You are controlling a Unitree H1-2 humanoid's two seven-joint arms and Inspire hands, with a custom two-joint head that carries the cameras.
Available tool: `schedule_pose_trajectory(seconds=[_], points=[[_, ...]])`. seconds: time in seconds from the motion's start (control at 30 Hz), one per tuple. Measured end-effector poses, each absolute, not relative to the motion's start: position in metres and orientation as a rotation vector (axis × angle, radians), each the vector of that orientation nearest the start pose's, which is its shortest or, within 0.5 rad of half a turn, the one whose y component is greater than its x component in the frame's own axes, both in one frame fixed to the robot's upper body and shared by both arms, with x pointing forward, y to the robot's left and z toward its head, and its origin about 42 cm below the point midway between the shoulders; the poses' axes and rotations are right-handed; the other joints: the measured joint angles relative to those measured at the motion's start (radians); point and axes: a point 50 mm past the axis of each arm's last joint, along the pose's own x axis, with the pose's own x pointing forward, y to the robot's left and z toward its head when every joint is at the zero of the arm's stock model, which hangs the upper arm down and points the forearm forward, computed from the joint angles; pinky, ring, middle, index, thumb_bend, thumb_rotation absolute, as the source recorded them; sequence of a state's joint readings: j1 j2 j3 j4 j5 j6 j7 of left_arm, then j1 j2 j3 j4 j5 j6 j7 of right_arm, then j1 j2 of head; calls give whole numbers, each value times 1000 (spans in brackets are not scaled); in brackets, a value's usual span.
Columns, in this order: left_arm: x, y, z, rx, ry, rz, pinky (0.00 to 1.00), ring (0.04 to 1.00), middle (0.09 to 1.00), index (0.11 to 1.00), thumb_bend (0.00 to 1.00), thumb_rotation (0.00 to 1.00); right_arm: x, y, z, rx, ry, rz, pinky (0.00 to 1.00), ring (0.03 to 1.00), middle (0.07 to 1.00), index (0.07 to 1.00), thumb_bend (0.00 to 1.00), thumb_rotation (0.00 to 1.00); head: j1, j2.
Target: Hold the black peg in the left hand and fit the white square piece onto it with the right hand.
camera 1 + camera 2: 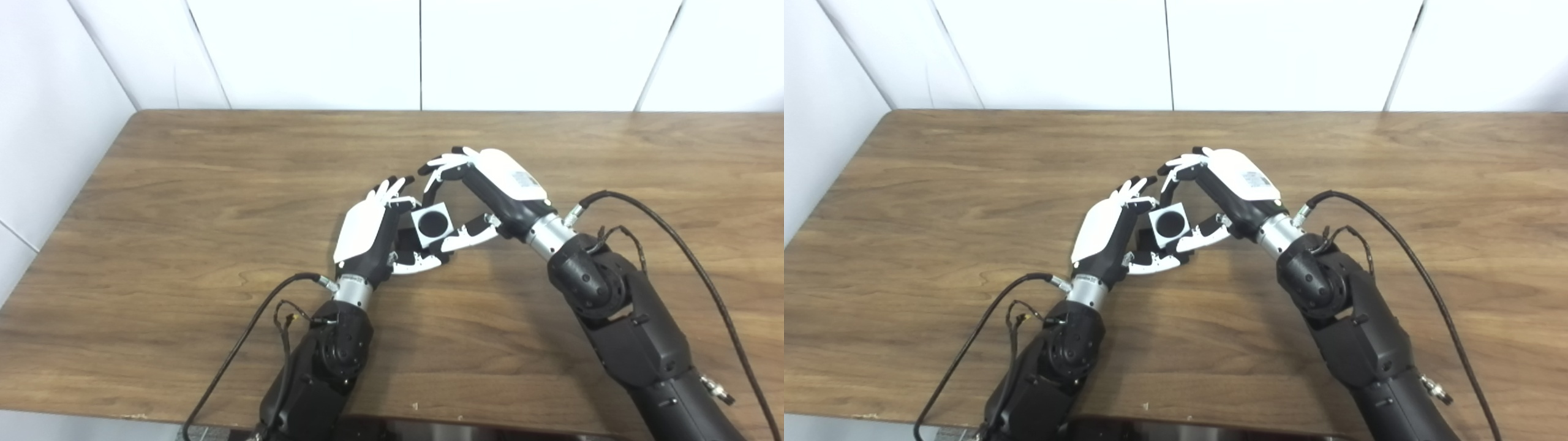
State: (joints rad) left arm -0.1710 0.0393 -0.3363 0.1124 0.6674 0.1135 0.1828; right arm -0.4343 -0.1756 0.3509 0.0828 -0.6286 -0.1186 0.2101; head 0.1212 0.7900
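Note:
The white square piece point(432, 224) shows a round black centre, where the black peg point(1168, 224) fills its hole. Below it a dark base part point(1145, 239) of the peg sits inside my left hand point(367, 236), which is part open around it. My right hand point(484, 190) comes in from the right, its fingers and thumb part open at the white square piece's far and near edges. Both hands meet in the middle of the wooden table point(184, 202). Most of the peg is hidden by the piece and the fingers.
The table's near edge point(153, 416) runs along the bottom and its left edge meets the white wall point(55, 122). Black cables point(686, 245) loop from both wrists over the tabletop. Nothing else stands on the wood.

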Motion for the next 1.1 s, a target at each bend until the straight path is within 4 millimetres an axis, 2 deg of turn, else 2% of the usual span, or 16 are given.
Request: schedule_pose_trajectory(seconds=[0.83, 1.1], points=[[324, 130, 110, 753, -132, -125, 1000, 995, 945, 490, 515, 89, 384, -128, 196, -923, -462, 541, 950, 863, 795, 482, 514, 145, 0, 3], [324, 126, 110, 733, -114, -95, 1000, 1000, 938, 490, 518, 84, 392, -117, 203, -1006, -483, 595, 950, 852, 782, 483, 516, 143, 3, 11]])
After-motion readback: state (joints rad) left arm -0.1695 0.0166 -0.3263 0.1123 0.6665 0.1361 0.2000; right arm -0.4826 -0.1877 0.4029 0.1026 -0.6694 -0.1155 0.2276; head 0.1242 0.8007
